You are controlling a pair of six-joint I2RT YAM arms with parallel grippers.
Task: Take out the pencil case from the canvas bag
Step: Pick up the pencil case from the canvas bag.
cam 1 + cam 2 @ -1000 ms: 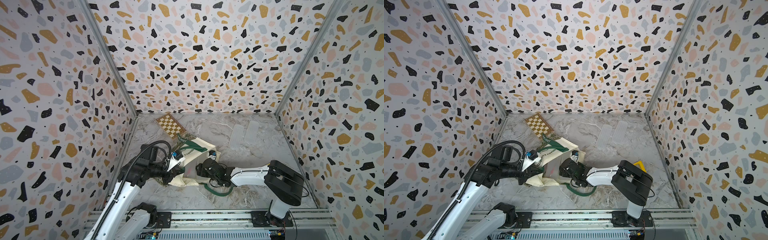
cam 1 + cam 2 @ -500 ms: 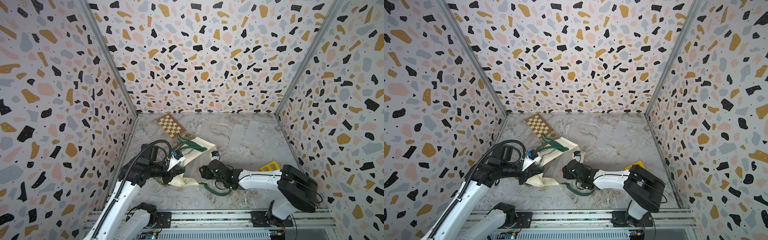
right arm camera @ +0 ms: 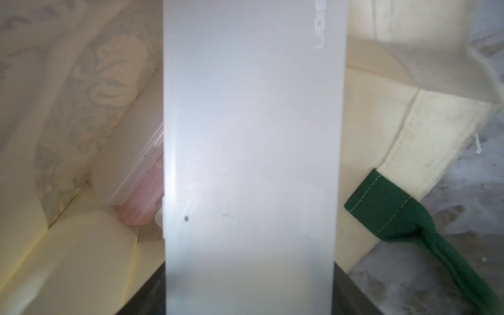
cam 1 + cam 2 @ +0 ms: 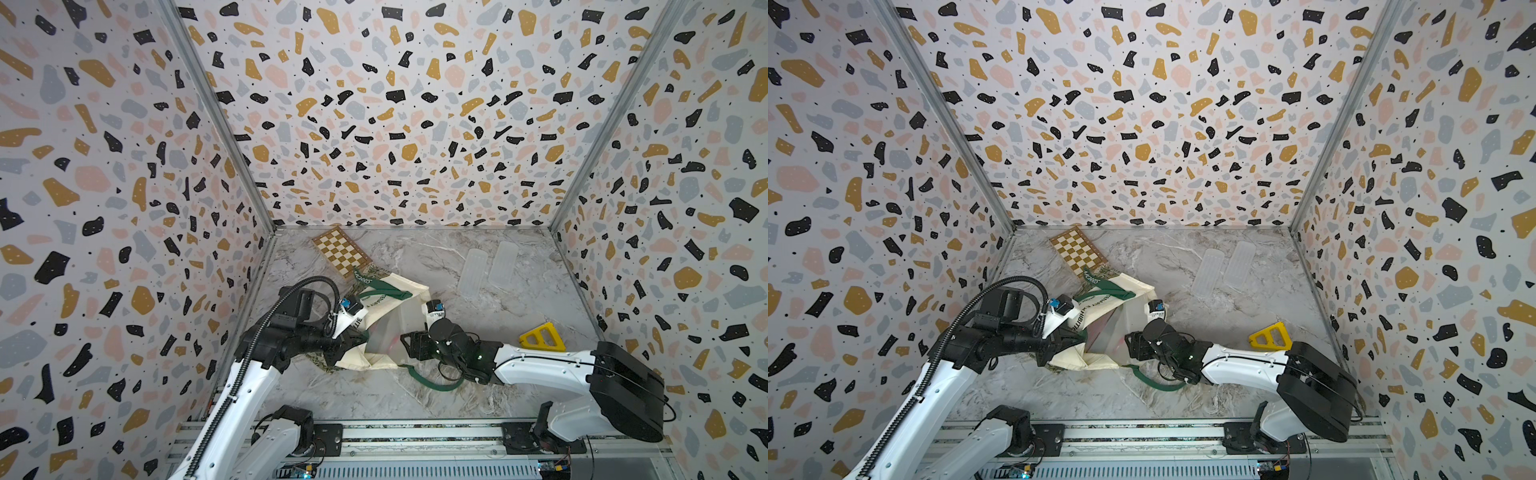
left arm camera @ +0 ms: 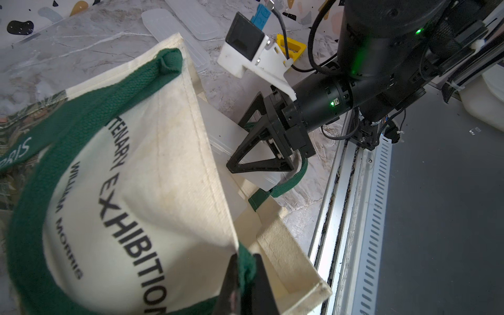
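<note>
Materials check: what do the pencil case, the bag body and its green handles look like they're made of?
Pencil case: frosted translucent plastic, probably rigid; flat, straight-edged, light glows through it.
Canvas bag: cream woven cloth, matte; stitched seams and soft folds show.
Handles: dark green webbing, coarse weave, pale stitching at the sewn end.

The cream, green-handled bag (image 4: 409, 289) is held up by the rim in my left gripper, its mouth gaping. The frosted case (image 3: 251, 136) is sticking halfway out of it.
</note>
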